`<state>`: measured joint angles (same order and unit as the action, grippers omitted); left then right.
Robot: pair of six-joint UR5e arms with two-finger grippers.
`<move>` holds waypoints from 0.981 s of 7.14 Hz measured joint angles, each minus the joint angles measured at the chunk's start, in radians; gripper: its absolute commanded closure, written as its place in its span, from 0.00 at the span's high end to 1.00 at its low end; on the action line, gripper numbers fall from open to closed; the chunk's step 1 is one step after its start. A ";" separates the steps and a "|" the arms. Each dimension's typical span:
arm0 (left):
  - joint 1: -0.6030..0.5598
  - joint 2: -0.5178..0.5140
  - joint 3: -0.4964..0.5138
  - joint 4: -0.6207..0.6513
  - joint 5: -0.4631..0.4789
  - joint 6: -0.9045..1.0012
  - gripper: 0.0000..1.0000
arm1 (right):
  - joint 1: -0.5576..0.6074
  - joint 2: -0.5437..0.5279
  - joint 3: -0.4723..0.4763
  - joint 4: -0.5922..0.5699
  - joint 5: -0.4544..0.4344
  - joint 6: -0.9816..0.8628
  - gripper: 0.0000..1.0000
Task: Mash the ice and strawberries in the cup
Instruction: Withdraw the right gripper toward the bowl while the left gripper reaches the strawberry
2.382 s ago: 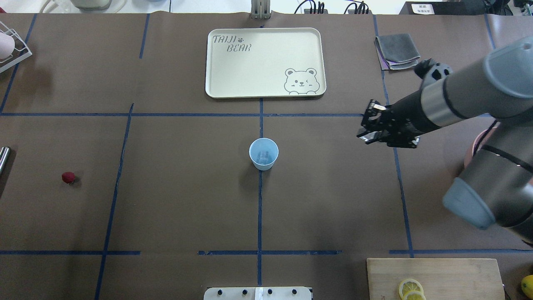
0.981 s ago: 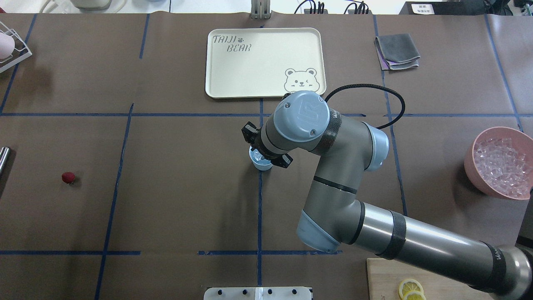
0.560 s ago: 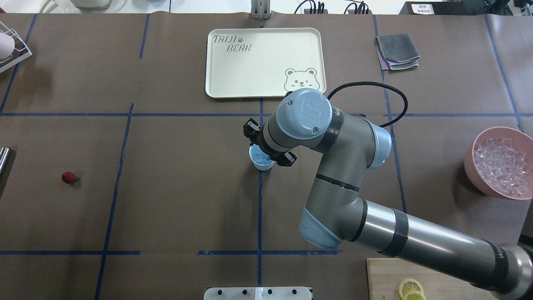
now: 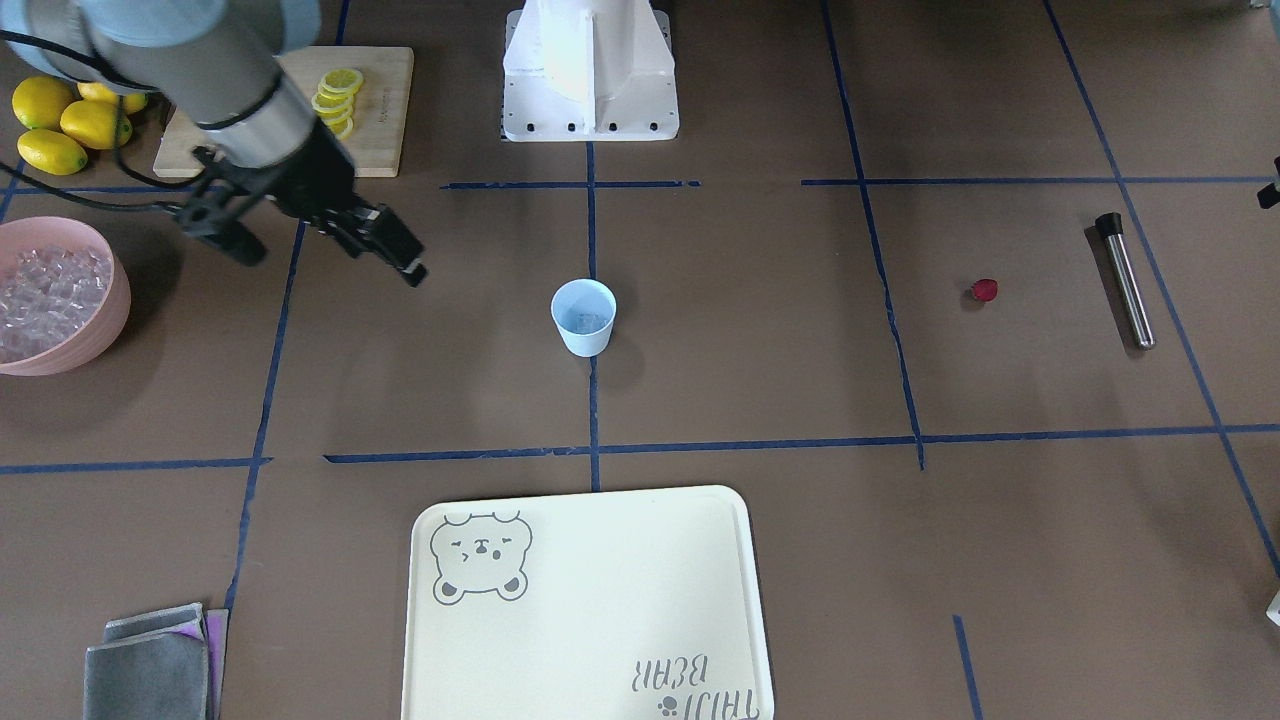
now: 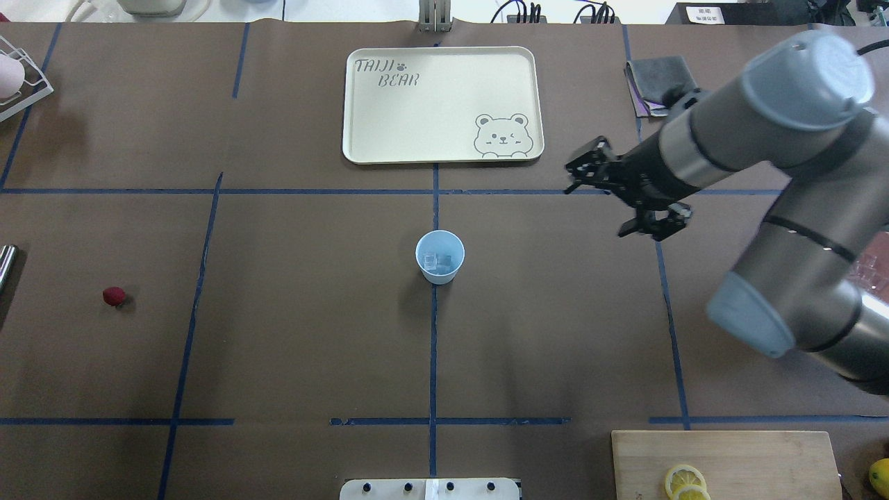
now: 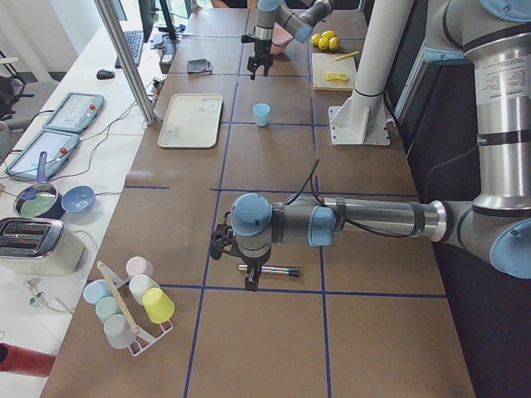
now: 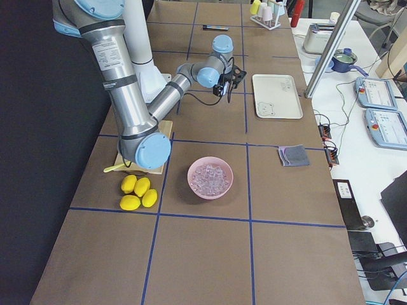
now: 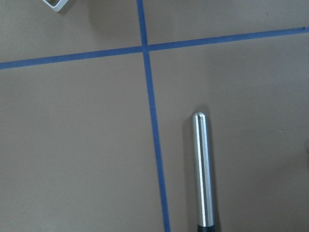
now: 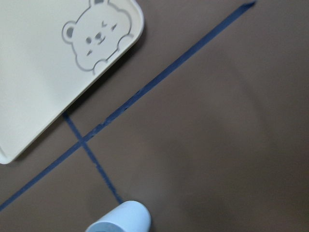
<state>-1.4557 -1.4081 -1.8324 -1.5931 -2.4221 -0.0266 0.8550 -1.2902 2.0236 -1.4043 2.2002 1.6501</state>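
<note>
The pale blue cup (image 5: 439, 257) (image 4: 583, 316) stands upright at the table's centre, with a few clear ice (image 5: 437, 262) cubes in its bottom. More ice fills the pink bowl (image 4: 50, 295) at my right. The strawberry (image 5: 114, 296) (image 4: 985, 291) lies alone far to the left. My right gripper (image 5: 583, 161) (image 4: 405, 258) hangs open and empty above the table, well right of the cup. My left gripper (image 6: 246, 269) hovers over a metal muddler (image 8: 202, 169) (image 4: 1125, 280); it is open.
A cream bear tray (image 5: 444, 104) lies beyond the cup. A folded grey cloth (image 4: 150, 665) sits at the back right. A cutting board (image 5: 722, 462) with lemon slices and whole lemons (image 4: 60, 120) is at the near right. A cup rack (image 6: 124, 307) stands far left.
A second ago my right gripper was down over the cup. It has swung away to the right and back, and the cup now shows uncovered with ice in it.
</note>
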 measured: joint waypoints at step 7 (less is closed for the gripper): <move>0.605 -0.061 0.011 -0.481 0.283 -0.911 1.00 | 0.333 -0.422 0.032 0.013 0.197 -0.715 1.00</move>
<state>-0.8508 -1.4695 -1.8210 -2.0739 -2.1392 -0.9376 1.1882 -1.7118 2.0558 -1.3913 2.3976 0.9347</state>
